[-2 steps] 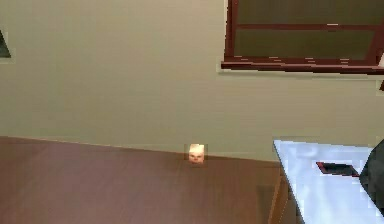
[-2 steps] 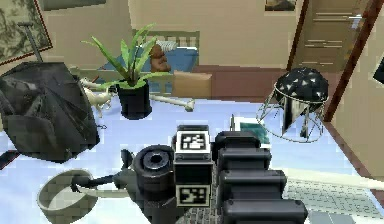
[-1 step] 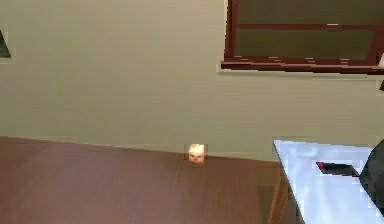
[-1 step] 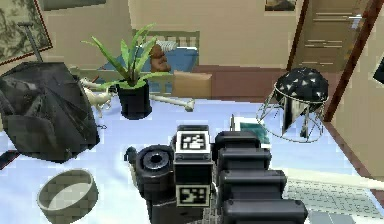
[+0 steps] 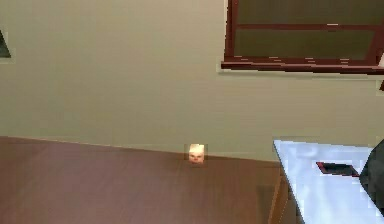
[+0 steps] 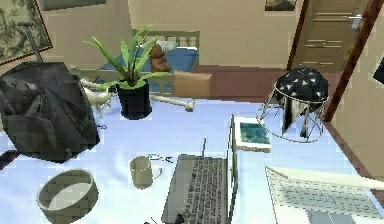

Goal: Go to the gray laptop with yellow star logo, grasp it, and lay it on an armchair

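Observation:
A gray laptop (image 6: pixel 203 188) lies open on the pale tabletop (image 6: pixel 120 150) near the arm side view's bottom edge. Its dark keyboard faces up and its lid (image 6: pixel 232 172) stands edge-on at the right. A second, lighter laptop (image 6: pixel 322 196) lies open at the table's lower right corner. Beyond the table, a blue seat (image 6: pixel 183 58) stands at the far wall with a brown teddy bear (image 6: pixel 158 55) on it.
On the table are a dark backpack (image 6: pixel 45 110), potted plant (image 6: pixel 130 80), bowl (image 6: pixel 68 195), mug (image 6: pixel 143 172), book (image 6: pixel 250 133) and a wire-framed dome (image 6: pixel 297 100). A cardboard box (image 6: pixel 196 85) and a door (image 6: pixel 325 40) lie beyond. In the forward view, a small orange box (image 5: pixel 196 153) sits on the floor and the table's end (image 5: pixel 320 185) bears a dark flat thing (image 5: pixel 337 168).

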### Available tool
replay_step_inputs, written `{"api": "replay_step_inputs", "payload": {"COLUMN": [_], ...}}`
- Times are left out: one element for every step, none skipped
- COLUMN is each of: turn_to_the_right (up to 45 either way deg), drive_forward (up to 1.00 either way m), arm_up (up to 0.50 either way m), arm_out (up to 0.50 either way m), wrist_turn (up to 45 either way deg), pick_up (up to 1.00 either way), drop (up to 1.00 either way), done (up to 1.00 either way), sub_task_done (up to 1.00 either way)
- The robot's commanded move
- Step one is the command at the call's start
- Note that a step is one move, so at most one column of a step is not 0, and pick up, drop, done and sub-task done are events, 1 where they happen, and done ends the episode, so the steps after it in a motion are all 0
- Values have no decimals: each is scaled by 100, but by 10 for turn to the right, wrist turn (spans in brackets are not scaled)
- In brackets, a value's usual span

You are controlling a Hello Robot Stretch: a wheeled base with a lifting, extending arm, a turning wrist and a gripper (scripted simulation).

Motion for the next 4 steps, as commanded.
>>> {"api": "replay_step_inputs", "payload": {"turn_to_the_right": [0, 0, -450, -360], "drive_forward": [0, 0, 0, 0], "arm_up": [0, 10, 0, 0], "arm_out": [0, 0, 0, 0], "wrist_turn": [0, 0, 0, 0], "pick_up": [100, 0, 0, 0], "drop": [0, 0, 0, 0], "done": [0, 0, 0, 0], "sub_task_done": [0, 0, 0, 0]}}
